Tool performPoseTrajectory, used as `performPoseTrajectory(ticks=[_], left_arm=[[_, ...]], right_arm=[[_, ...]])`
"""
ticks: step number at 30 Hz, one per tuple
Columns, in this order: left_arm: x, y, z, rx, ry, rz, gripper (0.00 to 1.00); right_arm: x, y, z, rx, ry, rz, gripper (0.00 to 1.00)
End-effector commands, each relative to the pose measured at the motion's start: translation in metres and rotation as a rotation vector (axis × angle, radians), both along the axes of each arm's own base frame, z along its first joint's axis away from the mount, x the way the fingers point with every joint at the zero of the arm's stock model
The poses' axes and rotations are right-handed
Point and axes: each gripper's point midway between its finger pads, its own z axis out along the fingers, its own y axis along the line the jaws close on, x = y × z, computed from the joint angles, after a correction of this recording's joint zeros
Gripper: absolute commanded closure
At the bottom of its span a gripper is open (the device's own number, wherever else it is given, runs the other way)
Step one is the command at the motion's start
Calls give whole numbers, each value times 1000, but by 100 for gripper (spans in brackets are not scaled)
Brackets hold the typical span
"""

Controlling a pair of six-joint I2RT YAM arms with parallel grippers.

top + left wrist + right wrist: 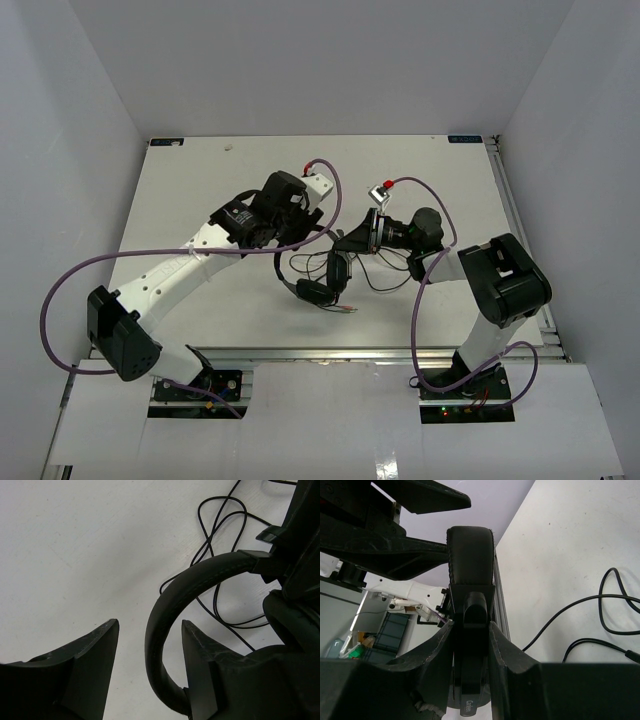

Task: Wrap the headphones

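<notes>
Top external view: we log the headphones (322, 282) near the middle of the white table (180, 190), between the two arms. Their thin cable (388, 283) lies in loose loops on the surface just beside them.

Right wrist view: the right gripper (470, 630) is clenched on the headphones, with both fingers pressed against the black stem just below the padded headband (470, 550). The band stands upright out of the jaws.

Left wrist view: the left gripper (150, 625) straddles the curved headband (165, 610) with its jaws apart. We see a clear gap on one side. The other finger (200, 650) sits just beside the band, and we cannot tell whether it touches. Cable loops (216, 540) lie beyond on the table.
</notes>
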Motion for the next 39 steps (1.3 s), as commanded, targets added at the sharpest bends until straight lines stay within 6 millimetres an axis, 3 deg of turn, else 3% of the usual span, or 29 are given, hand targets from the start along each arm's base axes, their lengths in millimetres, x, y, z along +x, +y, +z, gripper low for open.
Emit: performPoseTrajectory(ticks=[1,9,12,15,17,18,19,20,23,27,28,30,32,34,39], left_arm=[[0,-2,-5,-8,3,3,36],[-1,9,-17,31,10,46,37],[0,7,-20,37,17,45,44],[1,5,-25,38,31,42,77],[-2,2,-22,16,37,31,93],[-3,0,-19,2,36,31,98],[-4,0,-16,-13,34,36,100],[-5,1,-12,-29,30,45,100],[-3,10,7,-70,-13,131,100],[7,44,39,-97,-123,332,100],[8,55,44,-87,-146,382,100],[9,73,63,-133,-180,468,100],[8,90,77,-164,-208,540,100],[7,100,93,-206,-239,583,100],[-4,117,144,-331,-300,630,100]], right_arm=[[-18,-5,65,189,-363,7,92],[-19,-4,70,197,-369,13,92],[-20,-4,70,199,-370,18,92],[-22,-4,71,203,-371,26,92],[-20,-3,69,193,-360,30,92],[-18,-2,69,187,-368,35,90],[-15,0,69,179,-373,37,82],[-12,1,66,167,-370,37,68],[1,4,59,116,-369,1,45],[42,6,69,-64,-472,-170,30],[58,3,49,-188,-389,-249,28],[76,-7,64,-283,-489,-349,25],[84,-19,64,-364,-507,-424,21],[85,-31,79,-397,-570,-489,18],[55,-48,104,-327,-811,-529,17]])
